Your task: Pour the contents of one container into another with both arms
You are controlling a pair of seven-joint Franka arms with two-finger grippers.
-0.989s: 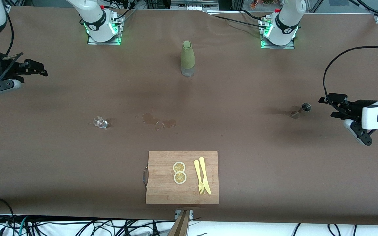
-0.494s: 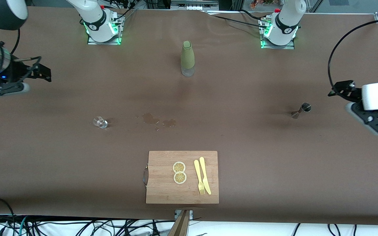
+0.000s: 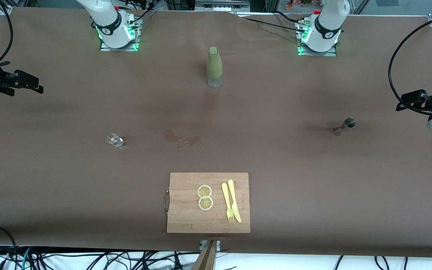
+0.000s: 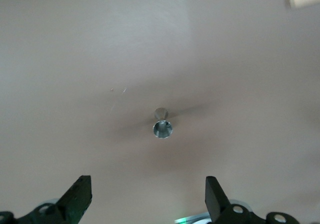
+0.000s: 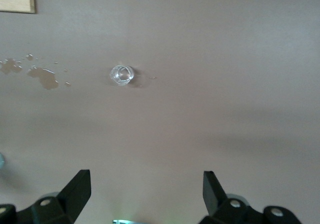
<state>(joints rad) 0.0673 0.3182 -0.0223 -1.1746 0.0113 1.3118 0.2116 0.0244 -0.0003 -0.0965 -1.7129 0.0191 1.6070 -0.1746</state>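
Your left gripper and right gripper hang spread wide and empty at the frame's right and left edges. The small clear glass sits left of centre, the narrow-waisted metal jigger at right; both look light and tippy, so an off-centre pinch could topple them, adding to the spill.

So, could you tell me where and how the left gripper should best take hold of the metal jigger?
Probably at the narrow waist of the metal jigger, coming from the side: it stands upright, open cup up, and flares above and below, so its waist suits a grip. The left gripper, open, is up over it.
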